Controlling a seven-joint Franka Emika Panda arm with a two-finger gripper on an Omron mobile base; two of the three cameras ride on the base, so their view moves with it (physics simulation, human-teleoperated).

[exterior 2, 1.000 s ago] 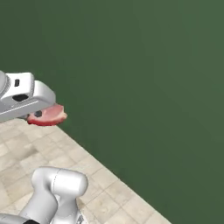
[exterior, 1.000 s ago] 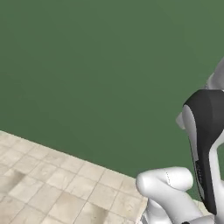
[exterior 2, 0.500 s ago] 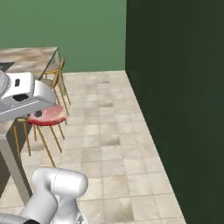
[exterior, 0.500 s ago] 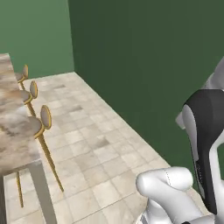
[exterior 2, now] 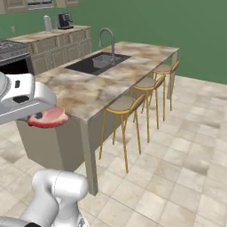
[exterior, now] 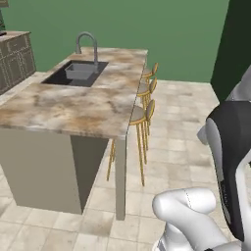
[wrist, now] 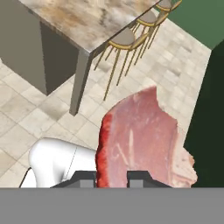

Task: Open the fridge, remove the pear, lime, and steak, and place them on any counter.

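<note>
Three stools (exterior 2: 133, 104) line the tabletop's (exterior 2: 91, 91) long edge; sink (exterior: 76, 73) near its middle. Hand (wrist: 112, 178) clamped on steak (exterior 2: 46, 119), held flat, pointing toward the tabletop.

We see the base has swung round: the plain green wall of a second ago gave way to tiled floor and stools, and now the counter (exterior: 73, 105) with its sink (exterior: 76, 73), tap (exterior 2: 106, 37) and three stools (exterior 2: 126, 106) stands ahead, with wooden cabinets (exterior 2: 53, 46) beyond.
</note>
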